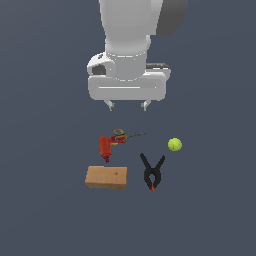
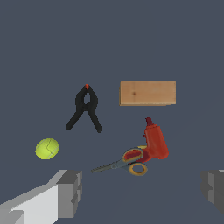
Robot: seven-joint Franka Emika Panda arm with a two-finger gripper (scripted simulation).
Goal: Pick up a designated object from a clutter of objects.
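Gripper (image 1: 127, 105) hangs above the clutter, fingers spread wide, holding nothing. Five items on the table (image 1: 45, 210), one each: scissors (image 1: 125, 135) touching the red drill (image 1: 106, 146), tennis ball (image 1: 174, 144), wooden block (image 1: 106, 177), black clamp (image 1: 153, 172). Clamp lies between block and ball, apart from both, handles pointing toward the arm, red tips away. Exterior view shows the arm body; wrist view shows only the fingertips (image 2: 70, 192), plus all five items.
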